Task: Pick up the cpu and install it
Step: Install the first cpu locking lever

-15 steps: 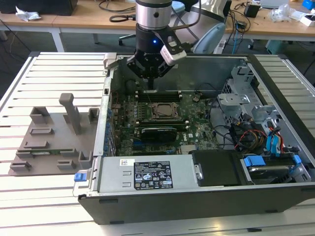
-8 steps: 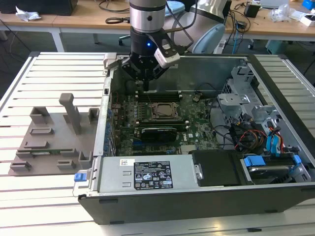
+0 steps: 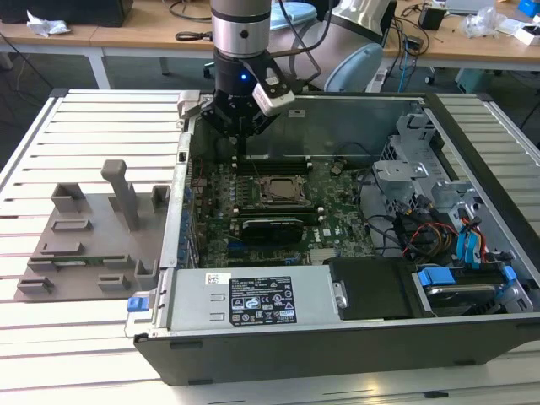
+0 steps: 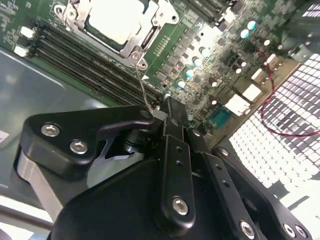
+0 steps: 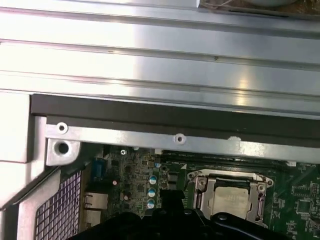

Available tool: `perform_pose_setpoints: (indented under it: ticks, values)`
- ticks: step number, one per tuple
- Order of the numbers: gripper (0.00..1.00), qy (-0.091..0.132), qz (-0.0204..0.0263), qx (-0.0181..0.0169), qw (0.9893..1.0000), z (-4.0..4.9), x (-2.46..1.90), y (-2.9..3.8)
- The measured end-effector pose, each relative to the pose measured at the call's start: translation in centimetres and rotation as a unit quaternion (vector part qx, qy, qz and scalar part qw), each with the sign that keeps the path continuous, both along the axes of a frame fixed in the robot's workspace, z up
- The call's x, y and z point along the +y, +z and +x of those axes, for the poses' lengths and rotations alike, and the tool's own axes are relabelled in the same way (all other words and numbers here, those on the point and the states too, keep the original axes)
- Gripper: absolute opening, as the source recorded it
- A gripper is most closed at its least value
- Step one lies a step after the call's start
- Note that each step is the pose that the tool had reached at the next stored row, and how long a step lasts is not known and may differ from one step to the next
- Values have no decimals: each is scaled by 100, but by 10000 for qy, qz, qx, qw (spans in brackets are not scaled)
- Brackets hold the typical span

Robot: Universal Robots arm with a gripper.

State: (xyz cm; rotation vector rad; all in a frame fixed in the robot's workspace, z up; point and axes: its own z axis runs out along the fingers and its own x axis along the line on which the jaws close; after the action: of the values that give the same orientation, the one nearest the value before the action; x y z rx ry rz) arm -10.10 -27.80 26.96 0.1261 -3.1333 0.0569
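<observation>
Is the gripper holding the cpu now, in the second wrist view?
No. In the second wrist view the cpu lies in the socket frame on the motherboard, apart from the gripper.

- The cpu (image 3: pixel 278 191) (image 4: pixel 114 18) (image 5: pixel 232 202) has a silvery-white top.
- The motherboard (image 3: pixel 337 207) is green.
- The gripper (image 4: pixel 170 117) is black.
- The holder plate (image 3: pixel 89 245) is grey.
- The table (image 3: pixel 101 126) has pale metal stripes.
- The case (image 3: pixel 278 354) is dark grey.
</observation>
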Motion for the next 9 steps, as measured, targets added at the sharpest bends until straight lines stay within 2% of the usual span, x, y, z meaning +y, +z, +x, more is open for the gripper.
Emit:
perform_pose_setpoints:
  ticks: [3,9]
  values:
    - [11,1,0,0,10000,0,7,-43]
    - [11,0,0,1,10000,51,7,-68]
